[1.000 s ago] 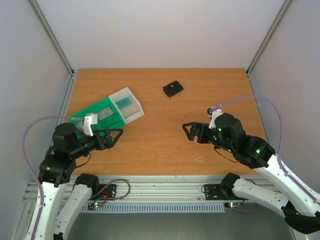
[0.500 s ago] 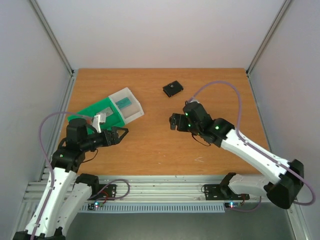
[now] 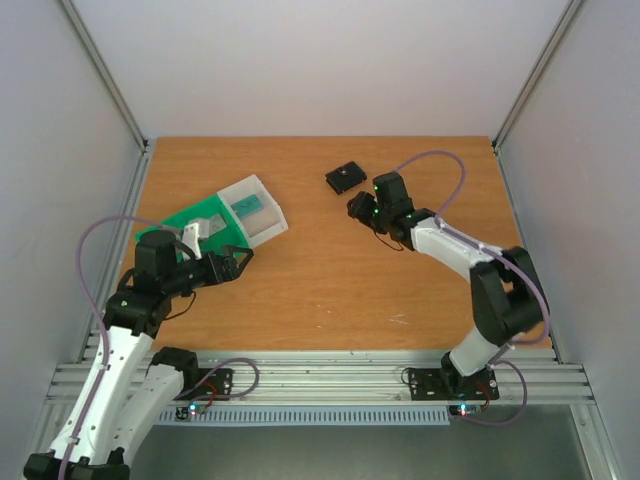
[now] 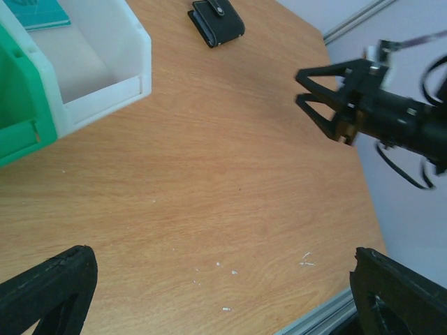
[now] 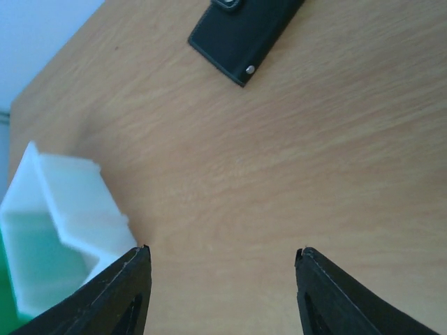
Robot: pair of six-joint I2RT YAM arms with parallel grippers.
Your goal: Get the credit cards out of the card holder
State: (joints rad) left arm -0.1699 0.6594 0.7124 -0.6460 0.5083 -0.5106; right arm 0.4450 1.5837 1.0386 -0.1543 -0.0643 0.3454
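The card holder point(image 3: 345, 178) lies closed at the back middle of the table, a small black case with a snap tab. It also shows in the left wrist view point(image 4: 218, 21) and the right wrist view point(image 5: 244, 31). No cards show at the holder. A teal card point(image 3: 250, 207) lies in the white end of the tray, also visible in the left wrist view point(image 4: 35, 10). My right gripper point(image 3: 358, 205) is open and empty, just in front and right of the holder, apart from it point(image 5: 220, 258). My left gripper point(image 3: 240, 262) is open and empty, near the tray's front point(image 4: 220, 279).
A green-and-white sorting tray point(image 3: 205, 225) sits at the left, angled, its white bin point(image 4: 91, 77) toward the middle; its corner shows in the right wrist view point(image 5: 56, 223). Bare wood lies between the grippers. Metal frame posts stand at the back corners.
My right arm has reached far forward and left, bringing its open gripper close to the card holder. My left arm has shifted slightly forward and right. The holder has not moved.
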